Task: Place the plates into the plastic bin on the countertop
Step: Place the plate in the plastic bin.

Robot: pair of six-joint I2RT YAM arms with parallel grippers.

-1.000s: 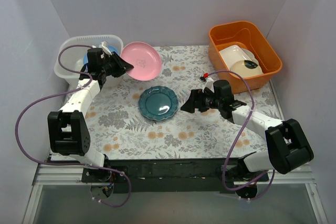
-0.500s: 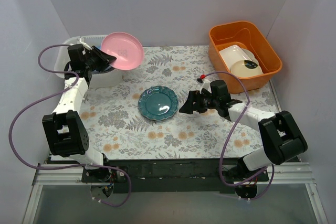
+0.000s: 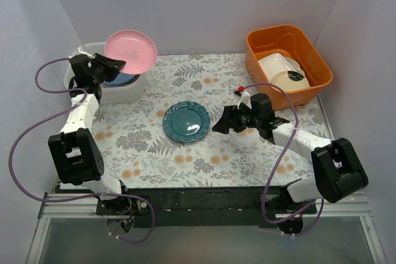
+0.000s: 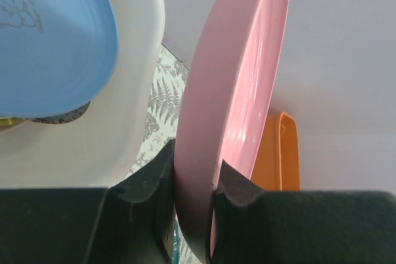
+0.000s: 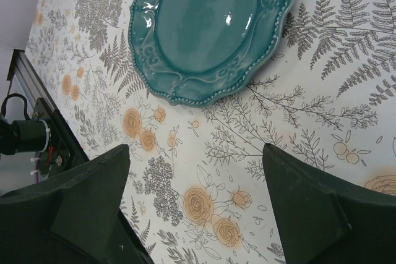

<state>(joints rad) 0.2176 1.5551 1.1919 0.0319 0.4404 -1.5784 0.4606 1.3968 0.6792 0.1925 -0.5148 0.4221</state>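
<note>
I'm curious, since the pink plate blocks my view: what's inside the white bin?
A blue plate lies in the bin. Anything beneath it is partly covered; the pink plate hides part from above.

pink plate | carried left and back | now over plastic bin

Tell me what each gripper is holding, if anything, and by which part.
The left gripper pinches the pink plate by its rim; the right gripper is open and empty.
</note>
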